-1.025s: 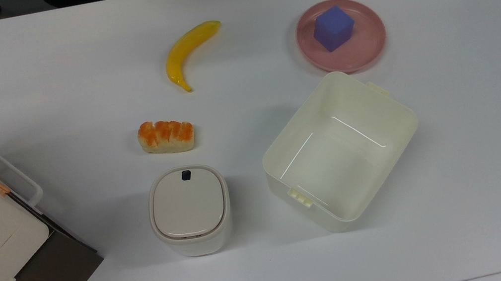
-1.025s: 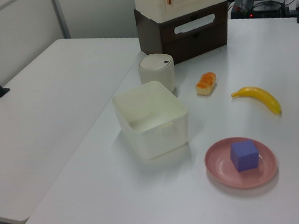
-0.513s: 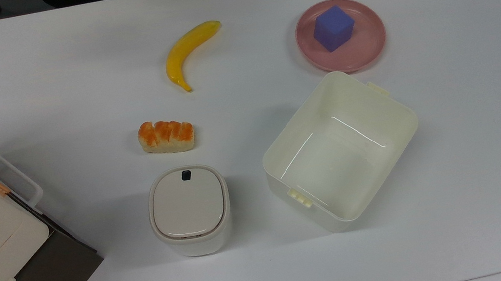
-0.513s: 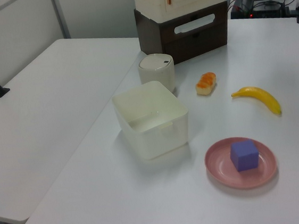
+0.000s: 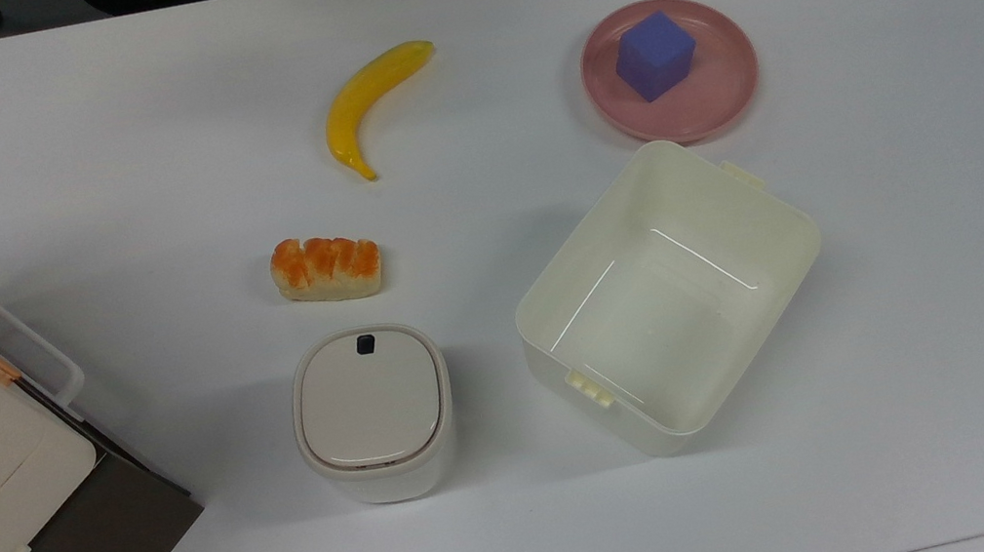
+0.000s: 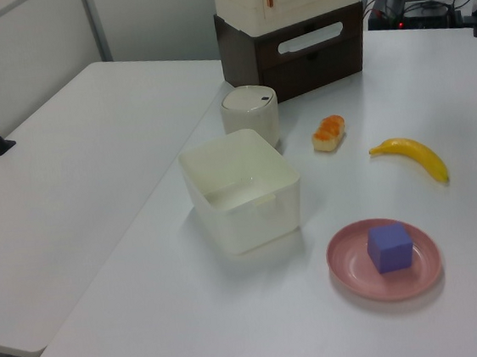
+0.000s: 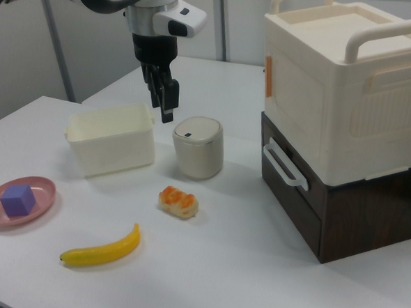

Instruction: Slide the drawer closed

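Note:
The drawer point(image 7: 292, 179) is the top one in a dark brown cabinet point(image 7: 359, 216) at the right view's right. Its white loop handle point(image 7: 283, 166) sticks out, and its front panel looks flush with the cabinet's face. The left view has the drawer point(image 6: 314, 43) at the back. In the top view its handle point(image 5: 8, 338) juts out at the left edge. My gripper point(image 7: 166, 113) hangs in the air above the table, apart from the drawer. It points down over the small white lidded container point(image 7: 199, 148), about half open with nothing in it.
A cream case point(image 7: 335, 85) sits on the cabinet. On the table lie a bread piece point(image 5: 326, 268), a banana point(image 5: 370, 98), an open cream bin point(image 5: 556, 305), the lidded container point(image 5: 373, 413), and a pink plate point(image 5: 725, 96) bearing a purple cube point(image 5: 655, 55).
A dark part of the arm at the left view's top edge has shifted slightly. The drawer and the things on the table have not moved.

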